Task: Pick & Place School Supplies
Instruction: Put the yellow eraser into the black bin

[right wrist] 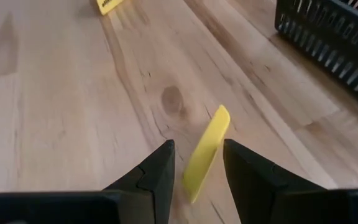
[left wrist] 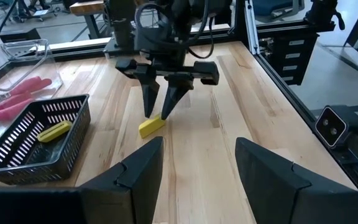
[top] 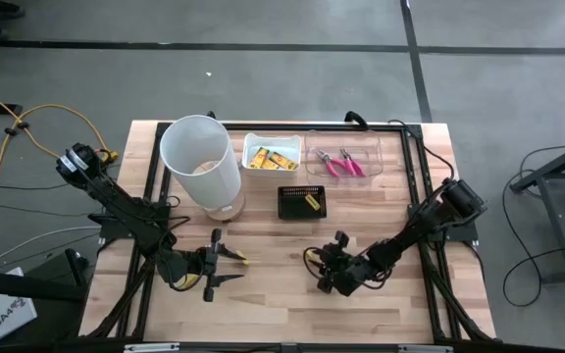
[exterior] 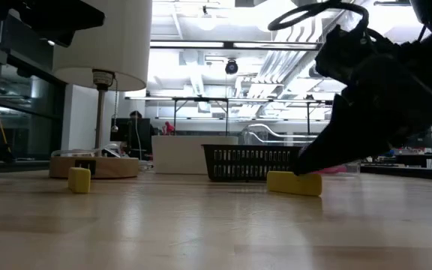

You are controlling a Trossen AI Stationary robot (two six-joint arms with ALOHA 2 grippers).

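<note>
Your right end effector (right wrist: 194, 163) is down at the table (top: 381, 304), its two fingers parted only a little, with a flat yellow packet (right wrist: 205, 151) standing on edge between the tips. The fingers sit on either side of it; whether they actually press it you cannot tell from the right wrist view. In the left wrist view that same packet (left wrist: 151, 126) lies right under the right end effector's pointed tips, on the bare wood.

Ahead of the right end effector stands the small black tray (top: 301, 202), with one yellow piece (left wrist: 53, 131) already lying inside it. Beyond the tray is a clear bin holding the two pink-handled pliers (top: 337, 163), and beside that a white bin of yellow packets (top: 269, 158).

Your left end effector (top: 226, 266) hangs well above the table with its fingers spread wide and holding nothing. A second yellow packet (top: 238, 259) shows just beside its upper finger in the high view. The tall white lamp stands well beyond it.
</note>
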